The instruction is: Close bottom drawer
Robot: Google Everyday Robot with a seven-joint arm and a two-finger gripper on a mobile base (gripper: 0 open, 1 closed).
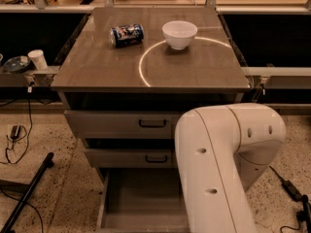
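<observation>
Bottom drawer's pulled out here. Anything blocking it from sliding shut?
Nothing visible does. The exposed tray of the bottom drawer looks bare, and nothing shows between it and the cabinet. The white arm covers part of the tray, so that part is unknown. The pincer is out of view.

- The bottom drawer (138, 198): front and handle cut off by the lower edge, right side hidden behind the white arm (218, 169).
- The middle drawer front (129, 157): right end behind the arm.
- The gripper: out of sight beyond the arm.

White arm (214, 178) in lower right, bent at top, near link running down off bottom edge. Gripper not in view.
</observation>
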